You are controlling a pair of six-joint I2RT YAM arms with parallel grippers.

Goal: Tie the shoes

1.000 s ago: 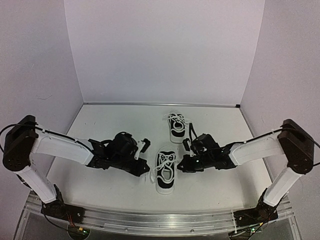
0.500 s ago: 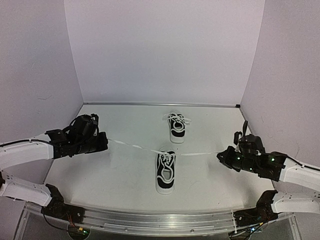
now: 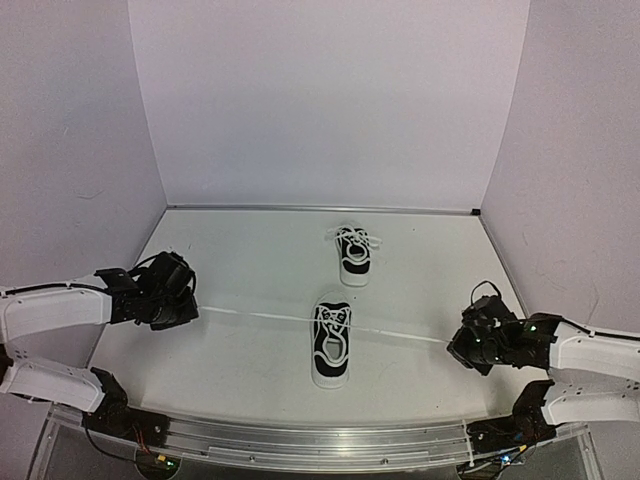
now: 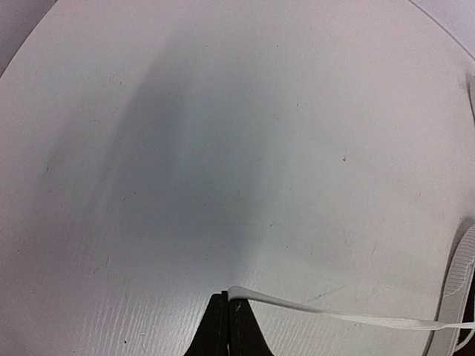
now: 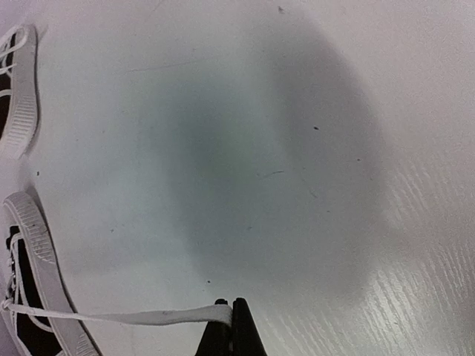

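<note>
Two black sneakers with white soles stand on the table. The near shoe (image 3: 331, 342) sits at the middle, the far shoe (image 3: 352, 254) behind it with its laces in a bow. My left gripper (image 3: 190, 308) is shut on the end of the near shoe's left lace (image 3: 255, 314), pulled taut out to the left. My right gripper (image 3: 457, 345) is shut on the right lace (image 3: 405, 335), pulled taut out to the right. The left wrist view shows the lace (image 4: 334, 315) pinched at the fingertips (image 4: 228, 300). The right wrist view shows the lace (image 5: 133, 317) pinched likewise, with the near shoe (image 5: 37, 297) at the left edge.
The white table (image 3: 250, 250) has walls at the back and both sides. The far shoe's sole shows at the top left of the right wrist view (image 5: 18, 104). The near shoe's sole edge shows at the right of the left wrist view (image 4: 459, 285).
Both grippers took the near shoe's lace ends and drew apart, left arm to the left, right arm to the right. The laces now stretch taut and low over the table.
</note>
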